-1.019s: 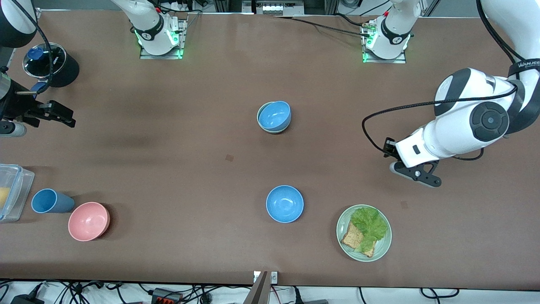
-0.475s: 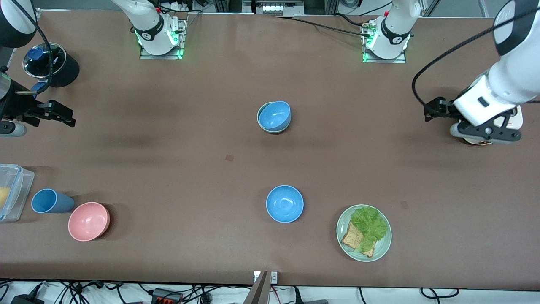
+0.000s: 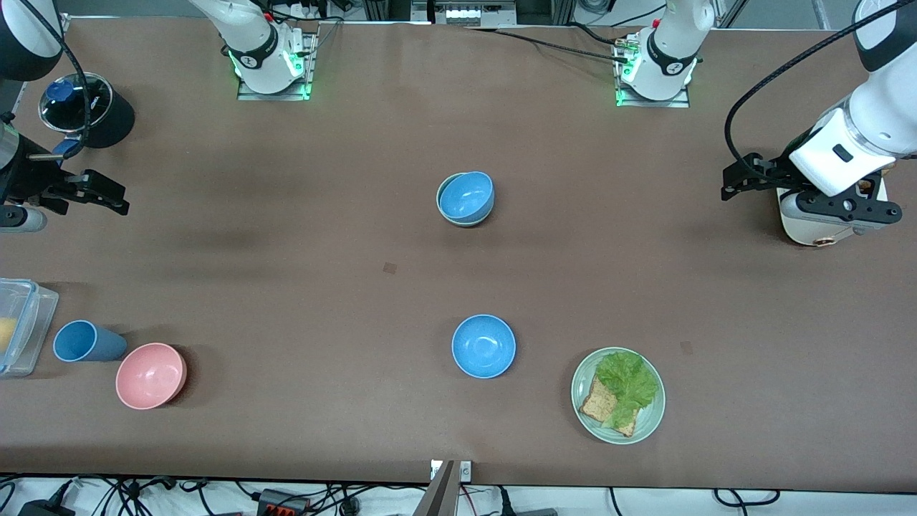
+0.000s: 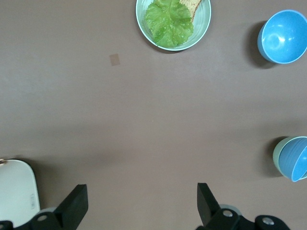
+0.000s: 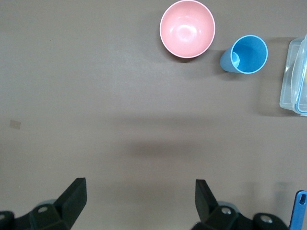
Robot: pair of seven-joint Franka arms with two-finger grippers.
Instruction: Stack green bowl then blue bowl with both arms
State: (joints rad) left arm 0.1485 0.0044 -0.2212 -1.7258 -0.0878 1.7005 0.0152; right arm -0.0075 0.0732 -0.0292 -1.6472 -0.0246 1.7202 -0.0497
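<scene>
The blue bowl sits tilted inside the green bowl at the table's middle; only the green rim shows. The pair also shows in the left wrist view, blue bowl in green bowl. A second blue bowl stands alone, nearer to the front camera, and shows in the left wrist view. My left gripper is open and empty, over a white object at the left arm's end of the table. My right gripper is open and empty over bare table at the right arm's end.
A pale-green plate with lettuce and bread lies beside the lone blue bowl. A pink bowl, a blue cup and a clear box stand at the right arm's end. A white object lies under the left gripper. A black pot stands near the right arm.
The left arm has swung away from the spot near the plate toward its own end of the table and now hangs over the white object. The right arm has not moved.
</scene>
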